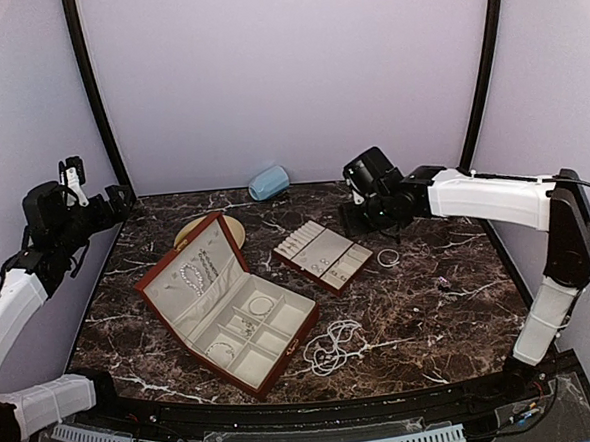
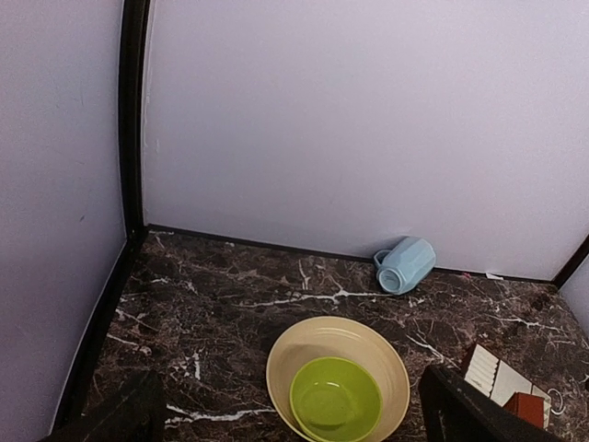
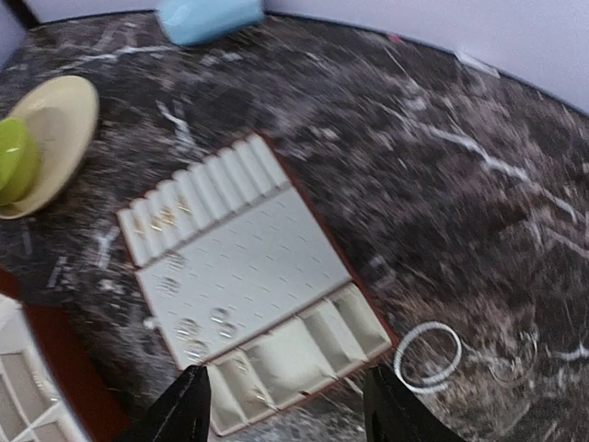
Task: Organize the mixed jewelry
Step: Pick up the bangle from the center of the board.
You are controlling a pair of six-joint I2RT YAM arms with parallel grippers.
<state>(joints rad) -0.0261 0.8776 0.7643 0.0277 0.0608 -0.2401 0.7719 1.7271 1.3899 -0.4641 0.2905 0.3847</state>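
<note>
Well, the big red-brown case (image 1: 225,305) lies open in the middle of the dark table (image 1: 432,323). Inside the case a round bangle (image 1: 262,305) sits in one little box, small shiny bits (image 1: 223,350) lie in boxes near it, and a bead chain (image 1: 192,275) is on the cream lid. Just in front of the case, at its right corner, a long bead strand (image 1: 333,347) lies in a loose heap on the table. Right of the case and a bit behind it, apart from it, is a small flat tray (image 1: 322,254). Tiny rings (image 3: 161,221) are stuck in its soft rolls and tiny earrings (image 3: 204,324) sit on its dotted pad. Farther right of the case, past the tray, a white bangle (image 3: 428,354) lies flat on the table, near the tray but not touching it.

The right gripper (image 3: 285,414) hangs above the tray, right of the case. Its two fingers (image 3: 191,410) are spread apart and hold nothing. The left gripper (image 2: 290,428) is up high, far left of the case and behind it. Its fingers (image 2: 465,414) are spread wide and hold nothing too. Behind the case a green bowl (image 2: 336,401) sits in a cream bowl (image 2: 304,348), and farther back a pale blue cup (image 2: 405,265) lies on its side by the wall.
</note>
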